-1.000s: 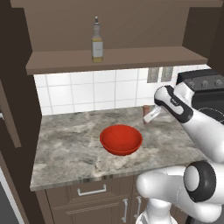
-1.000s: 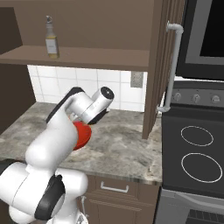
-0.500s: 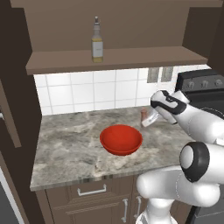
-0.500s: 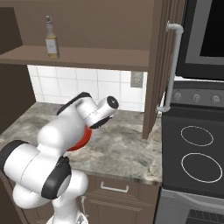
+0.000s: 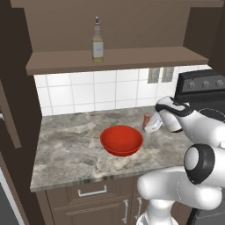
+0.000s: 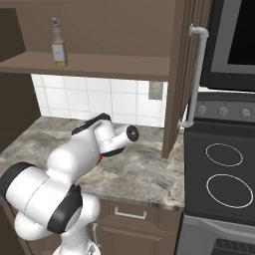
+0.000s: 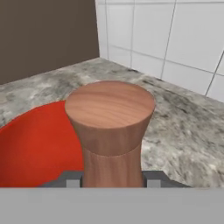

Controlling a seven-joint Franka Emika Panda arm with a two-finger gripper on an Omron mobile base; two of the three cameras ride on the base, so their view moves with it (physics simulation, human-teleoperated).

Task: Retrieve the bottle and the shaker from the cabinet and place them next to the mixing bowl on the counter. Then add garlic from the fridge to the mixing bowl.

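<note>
My gripper (image 5: 150,126) is shut on a brown wooden shaker (image 5: 146,119), holding it upright low over the counter just right of the red mixing bowl (image 5: 121,139). In the hand view the shaker (image 7: 111,127) stands between my fingertips (image 7: 72,180), with the bowl (image 7: 35,144) close on its left. Whether the shaker's base touches the counter I cannot tell. The bottle (image 5: 97,41) with yellowish liquid stands on the cabinet shelf above; it is also on the shelf (image 6: 59,45) in the right base view. The garlic and the fridge are out of view.
A stove (image 6: 224,174) adjoins the counter on the right. An open cabinet door with a long handle (image 6: 196,74) hangs over the counter's right end. Another open door (image 5: 9,118) is at the left. A tiled wall with outlets (image 5: 159,74) backs the grey marbled counter (image 5: 66,149).
The gripper has carried the shaker a little lower toward the counter beside the bowl. The bowl and the bottle have stayed put.
</note>
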